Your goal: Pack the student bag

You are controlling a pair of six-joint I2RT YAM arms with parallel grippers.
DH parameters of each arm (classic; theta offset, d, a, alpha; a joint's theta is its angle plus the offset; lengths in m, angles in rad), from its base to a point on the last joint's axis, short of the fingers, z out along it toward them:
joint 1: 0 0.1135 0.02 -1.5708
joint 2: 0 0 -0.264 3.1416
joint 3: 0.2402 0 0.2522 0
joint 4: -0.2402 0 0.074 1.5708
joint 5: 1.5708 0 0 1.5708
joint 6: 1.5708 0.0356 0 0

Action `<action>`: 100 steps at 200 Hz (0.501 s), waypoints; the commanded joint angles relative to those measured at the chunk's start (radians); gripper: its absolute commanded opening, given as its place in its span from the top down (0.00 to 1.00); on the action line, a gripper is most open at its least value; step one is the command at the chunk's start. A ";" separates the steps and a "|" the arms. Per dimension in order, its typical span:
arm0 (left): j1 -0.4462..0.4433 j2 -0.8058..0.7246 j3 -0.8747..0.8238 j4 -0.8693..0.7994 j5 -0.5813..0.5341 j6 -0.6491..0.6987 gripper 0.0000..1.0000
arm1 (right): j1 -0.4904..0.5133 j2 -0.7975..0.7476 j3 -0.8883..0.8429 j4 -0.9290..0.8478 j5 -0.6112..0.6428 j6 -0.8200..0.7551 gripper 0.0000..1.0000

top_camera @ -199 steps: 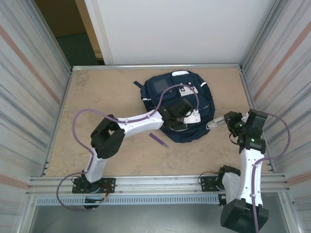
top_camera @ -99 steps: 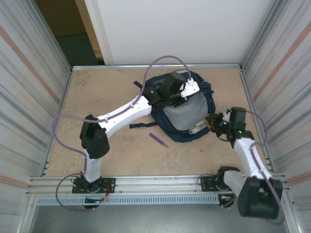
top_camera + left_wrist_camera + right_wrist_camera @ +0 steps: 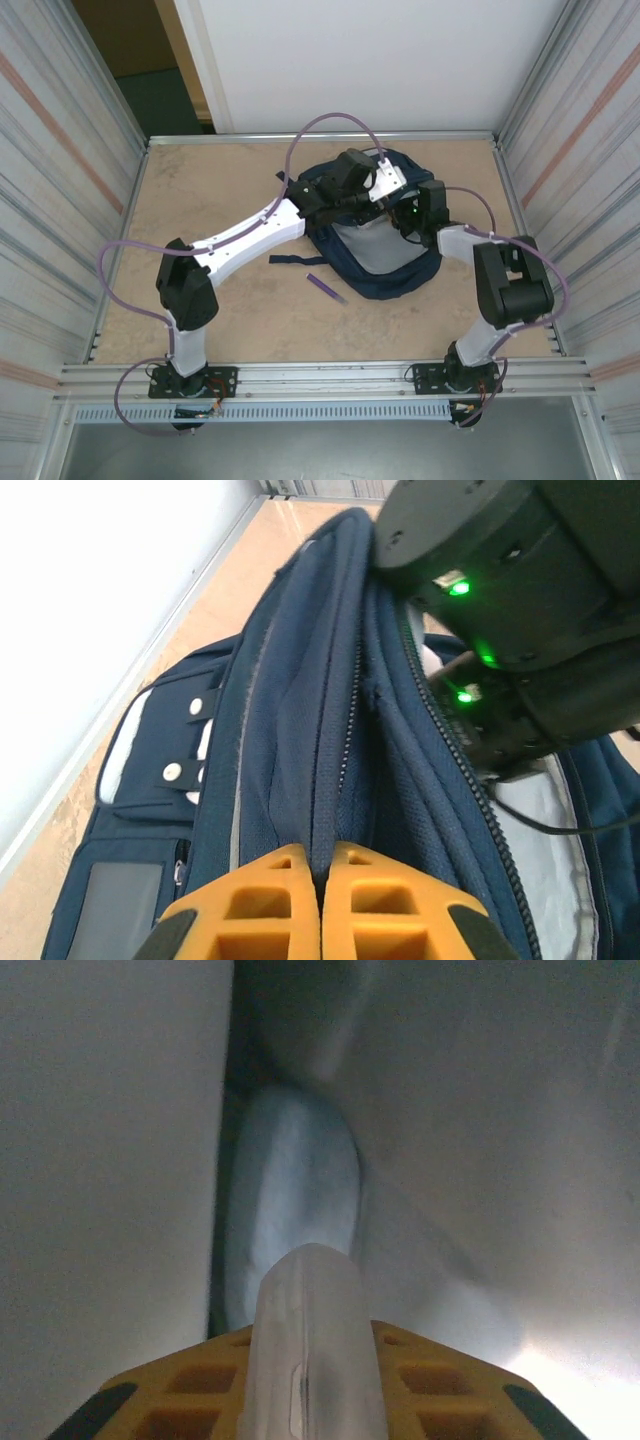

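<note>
The student bag (image 3: 385, 280), navy with a grey lining (image 3: 375, 245), lies at the table's far middle with its mouth held open. My left gripper (image 3: 383, 186) is shut on the bag's upper zipper edge (image 3: 320, 810) and holds it up; its orange fingers (image 3: 270, 900) pinch the navy fabric. My right gripper (image 3: 407, 216) reaches inside the opening. In the right wrist view it (image 3: 312, 1360) is shut on a clear, rounded plastic case (image 3: 310, 1320) pointing into the grey lining (image 3: 480, 1110), with a pale soft object (image 3: 295, 1190) lying deeper in.
A purple pen (image 3: 326, 287) lies on the tabletop just near-left of the bag, beside a loose dark strap (image 3: 290, 259). Panels close in the left, right and far sides. The right arm's black wrist (image 3: 520, 600) sits close above the bag mouth.
The left gripper pulled the bag's edge up and toward the far side, opening it. The right arm swung in from the right and carried the clear case into the bag.
</note>
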 commanded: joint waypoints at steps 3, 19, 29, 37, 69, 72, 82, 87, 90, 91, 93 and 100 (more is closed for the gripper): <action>-0.017 -0.125 0.009 0.141 0.088 -0.022 1.00 | 0.014 0.117 0.088 0.021 0.049 0.030 0.66; -0.016 -0.126 -0.003 0.144 0.068 -0.018 1.00 | 0.006 0.147 0.119 -0.055 0.036 0.045 0.54; -0.014 -0.125 -0.007 0.140 0.063 -0.014 1.00 | 0.005 0.148 0.126 -0.081 0.029 0.024 0.49; -0.009 -0.124 -0.015 0.141 0.060 -0.015 1.00 | 0.005 0.144 0.135 -0.126 0.030 0.005 0.47; 0.012 -0.129 -0.069 0.173 0.059 -0.034 1.00 | -0.027 0.089 0.129 -0.246 0.009 -0.071 0.46; 0.015 -0.130 -0.072 0.174 0.062 -0.036 1.00 | -0.032 0.082 0.130 -0.257 0.006 -0.100 0.46; 0.022 -0.127 -0.082 0.173 0.067 -0.040 1.00 | -0.047 0.058 0.132 -0.296 -0.009 -0.156 0.46; 0.027 -0.129 -0.087 0.172 0.064 -0.041 1.00 | -0.056 0.048 0.134 -0.315 -0.021 -0.182 0.47; 0.029 -0.130 -0.092 0.173 0.065 -0.041 1.00 | -0.063 0.043 0.136 -0.330 -0.029 -0.196 0.47; 0.030 -0.129 -0.093 0.174 0.065 -0.041 1.00 | -0.065 0.040 0.137 -0.335 -0.033 -0.201 0.47; 0.032 -0.130 -0.097 0.174 0.064 -0.042 1.00 | -0.068 0.035 0.138 -0.346 -0.037 -0.209 0.47; 0.036 -0.131 -0.112 0.186 0.061 -0.046 1.00 | -0.081 0.014 0.140 -0.376 -0.058 -0.240 0.47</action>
